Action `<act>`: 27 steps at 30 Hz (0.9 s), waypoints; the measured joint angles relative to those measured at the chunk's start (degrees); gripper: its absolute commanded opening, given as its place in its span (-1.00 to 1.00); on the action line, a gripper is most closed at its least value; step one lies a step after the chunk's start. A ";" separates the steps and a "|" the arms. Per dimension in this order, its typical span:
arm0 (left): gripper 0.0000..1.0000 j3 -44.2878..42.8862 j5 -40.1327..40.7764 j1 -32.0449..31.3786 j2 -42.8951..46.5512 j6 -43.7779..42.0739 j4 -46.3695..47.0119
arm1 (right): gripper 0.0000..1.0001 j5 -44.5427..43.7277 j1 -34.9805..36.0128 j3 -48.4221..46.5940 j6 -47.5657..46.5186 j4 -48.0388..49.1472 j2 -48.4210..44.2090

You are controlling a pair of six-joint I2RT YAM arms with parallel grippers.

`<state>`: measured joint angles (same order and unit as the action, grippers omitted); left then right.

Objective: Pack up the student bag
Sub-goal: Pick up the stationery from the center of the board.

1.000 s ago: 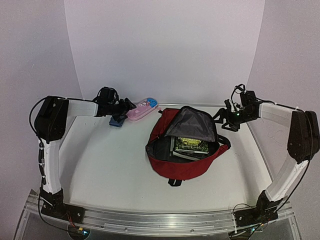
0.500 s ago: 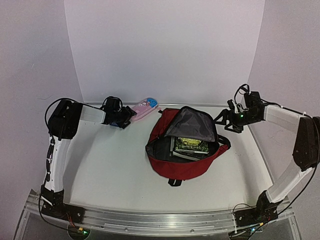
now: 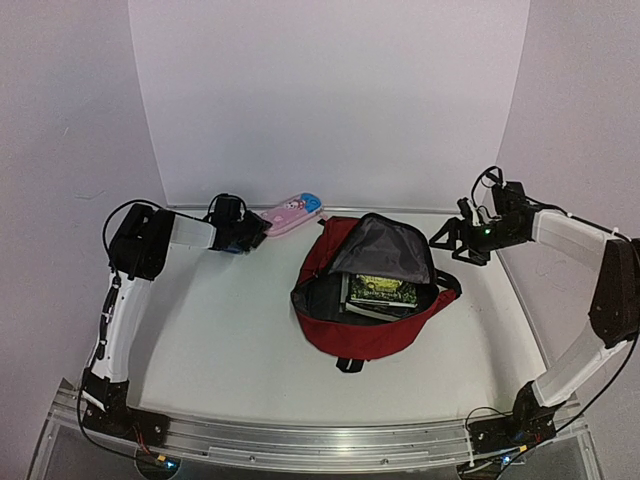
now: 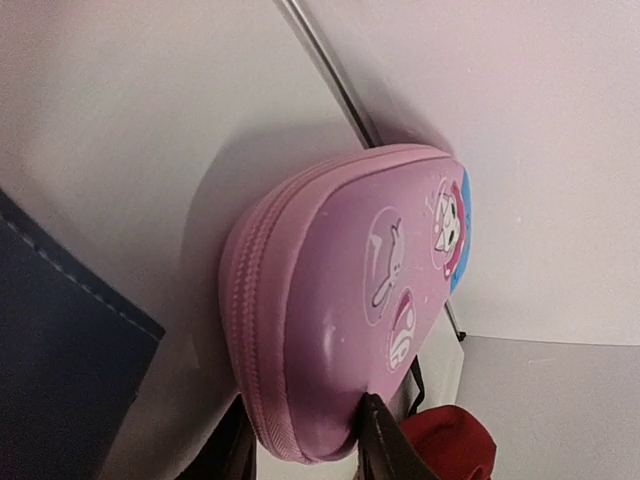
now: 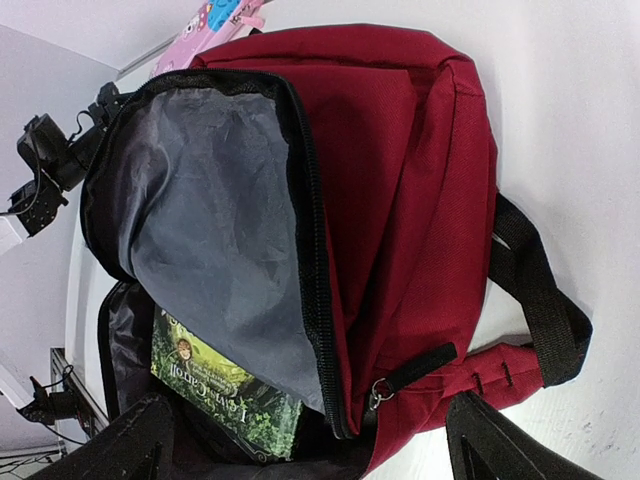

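The student bag [image 3: 365,325], dark red with grey lining, lies unzipped mid-table; a green-covered book [image 3: 383,290] shows inside it. My left gripper [image 3: 256,229] is at the back left, shut on the near end of a pink pencil case [image 3: 291,211]. In the left wrist view the case [image 4: 340,300] fills the frame, and my gripper [image 4: 305,455] has one dark finger [image 4: 385,445] pressed against each side of it. My right gripper [image 3: 450,240] hangs open just right of the bag. Its wrist view looks down on the bag [image 5: 400,170] and the book [image 5: 220,385], and the gripper [image 5: 320,450] holds nothing.
A dark blue flat object [image 4: 50,350] lies on the table beside the pencil case, under my left gripper. The bag's black straps [image 5: 535,300] trail toward my right gripper. White walls stand close behind and on both sides.
My left gripper's jaws have come together on the pink pencil case, and the case's far end has shifted slightly. The right arm drew back a little to the right, still open.
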<state>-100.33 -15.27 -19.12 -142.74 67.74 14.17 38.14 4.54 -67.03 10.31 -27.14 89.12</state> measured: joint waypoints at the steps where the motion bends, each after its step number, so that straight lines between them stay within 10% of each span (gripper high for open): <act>1: -0.87 -0.29 0.01 0.10 -0.09 0.26 -0.08 | 0.89 0.01 -0.03 0.01 0.00 -0.07 -0.07; 11: -1.00 6.11 0.48 0.20 3.68 1.32 1.91 | 0.89 0.25 -0.07 0.01 0.00 -0.90 -0.15; 27: -0.99 29.71 -0.46 -0.03 37.48 -4.94 -0.81 | 0.97 8.91 -0.12 -7.63 1.04 -1.61 0.84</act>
<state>-70.62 -15.73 -19.15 -105.27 62.80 13.36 47.05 4.43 -74.66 11.35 -28.75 89.96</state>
